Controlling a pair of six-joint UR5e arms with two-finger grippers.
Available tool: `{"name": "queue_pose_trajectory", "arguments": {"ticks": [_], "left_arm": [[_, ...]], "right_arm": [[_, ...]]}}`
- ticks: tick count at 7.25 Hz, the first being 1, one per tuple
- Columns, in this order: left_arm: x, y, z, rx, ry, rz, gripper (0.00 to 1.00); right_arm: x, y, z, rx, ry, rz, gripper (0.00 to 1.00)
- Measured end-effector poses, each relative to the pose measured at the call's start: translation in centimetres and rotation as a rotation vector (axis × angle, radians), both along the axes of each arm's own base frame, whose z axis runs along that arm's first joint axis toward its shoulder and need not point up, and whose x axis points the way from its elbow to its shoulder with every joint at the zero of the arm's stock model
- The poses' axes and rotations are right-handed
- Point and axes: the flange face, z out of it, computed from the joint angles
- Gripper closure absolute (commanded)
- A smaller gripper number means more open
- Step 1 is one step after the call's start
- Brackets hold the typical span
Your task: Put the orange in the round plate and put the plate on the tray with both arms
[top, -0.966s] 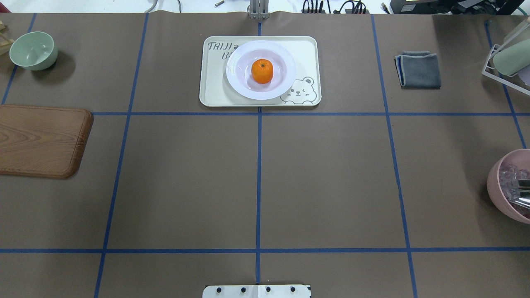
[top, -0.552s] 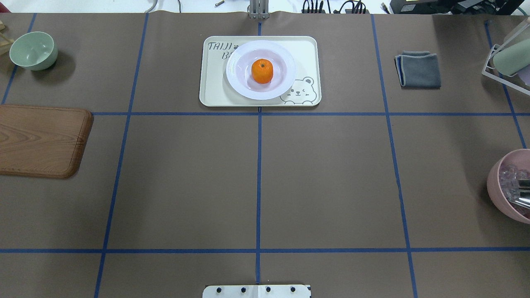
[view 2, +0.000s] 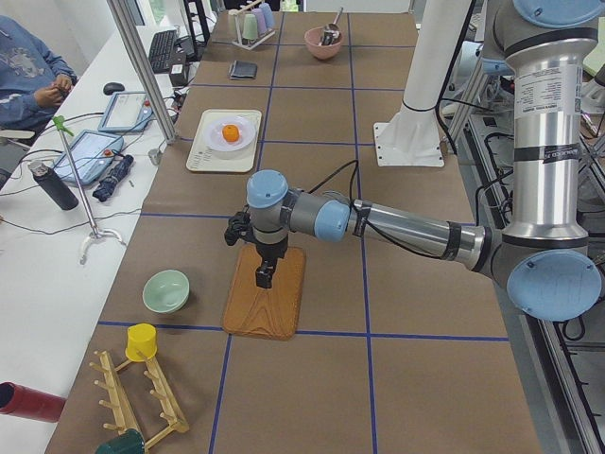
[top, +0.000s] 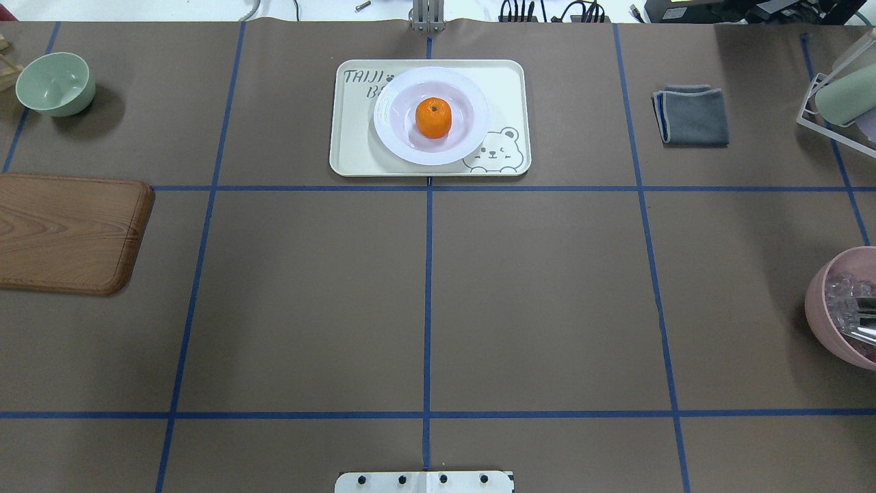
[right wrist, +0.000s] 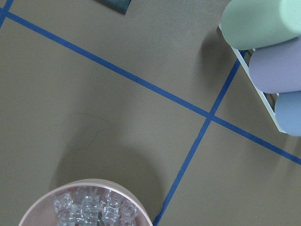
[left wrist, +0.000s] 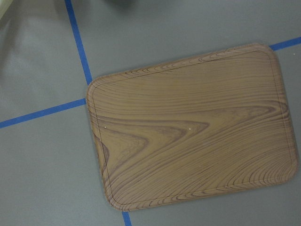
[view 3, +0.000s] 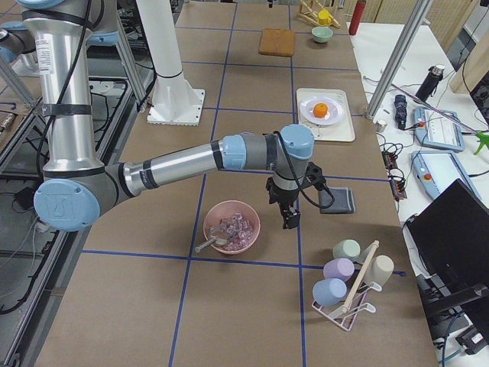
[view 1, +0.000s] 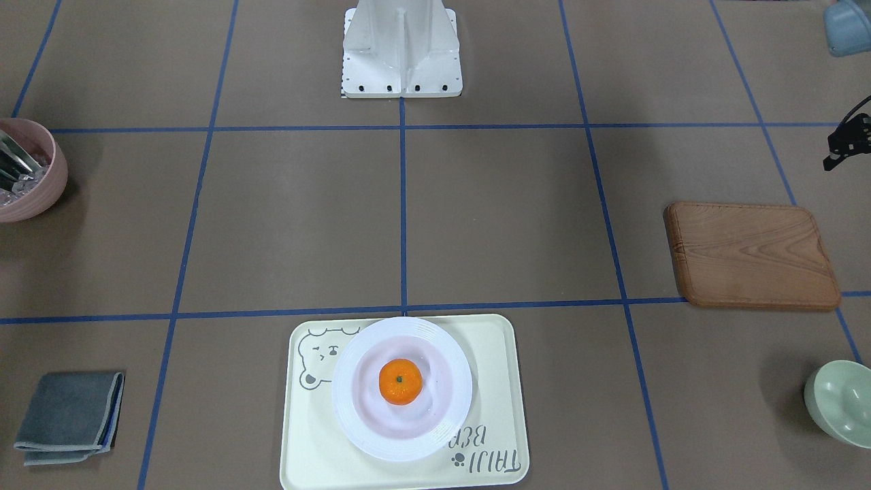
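Observation:
The orange [top: 433, 117] lies in the middle of the white round plate [top: 384, 118], and the plate stands on the cream bear tray [top: 352, 147] at the far centre of the table. The front view has the same stack: orange [view 1: 400, 381], plate [view 1: 354, 408], tray [view 1: 490, 354]. Both arms are far out to the sides. In the left side view my left gripper [view 2: 264, 276] hangs over the wooden board [view 2: 265, 291]. In the right side view my right gripper [view 3: 289, 220] hangs beside the pink bowl [view 3: 231, 227]. Both are open.
The wooden board [top: 68, 233] lies at the left edge, with a pale green bowl [top: 55, 83] behind it. A folded grey cloth [top: 692, 115] lies at the far right, near a cup rack [top: 842, 96]. The pink bowl [top: 845, 308] holds clear pieces.

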Motion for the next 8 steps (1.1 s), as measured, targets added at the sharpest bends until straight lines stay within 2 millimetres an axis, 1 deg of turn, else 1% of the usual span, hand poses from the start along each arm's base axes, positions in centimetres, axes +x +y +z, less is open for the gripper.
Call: {"name": "queue_pose_trajectory", "arguments": {"ticks": [3, 8], "left_arm": [[0.1, 0.0, -0.9, 0.010, 0.006, -0.007, 0.02], [0.2, -0.4, -1.6, 0.024, 0.008, -0.008, 0.02]], "right_arm": [[0.0, 0.0, -0.8, 0.015, -0.002, 0.002, 0.00], [0.0, 0.1, -2.0, 0.038, -0.002, 0.004, 0.00]]}}
